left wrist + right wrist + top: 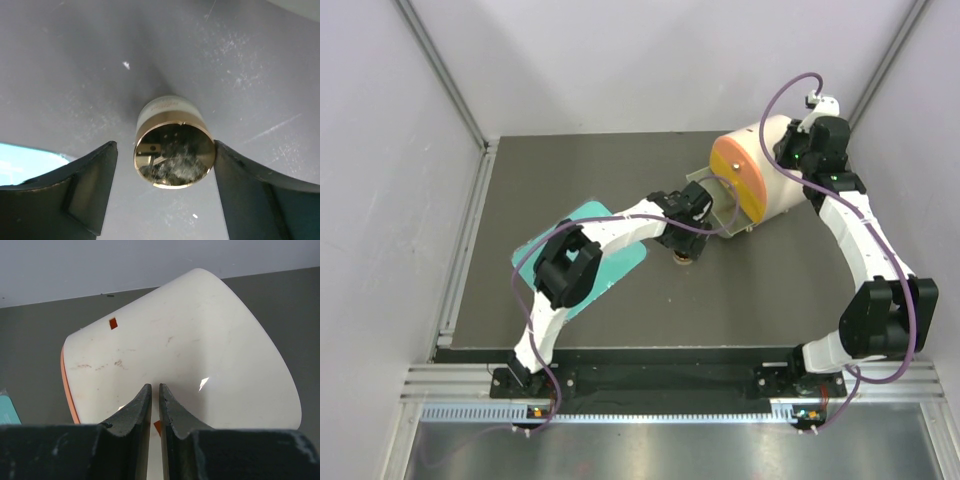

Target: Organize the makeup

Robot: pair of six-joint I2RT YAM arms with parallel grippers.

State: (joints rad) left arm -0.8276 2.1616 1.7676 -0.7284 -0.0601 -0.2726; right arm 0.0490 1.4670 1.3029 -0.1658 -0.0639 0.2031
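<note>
On the dark table (pixel 620 300), your left gripper (pixel 165 148) hangs wide open around the gold compact (pixel 174 161), not grabbed yet, so most tidying waits.

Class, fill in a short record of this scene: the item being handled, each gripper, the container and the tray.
Item: round gold compact, standing on the table
Left gripper: open, astride the compact
Right gripper: nearly shut, at the white drum
Drum: orange face turned toward the compact
Teal tray: partly under the left arm
</note>
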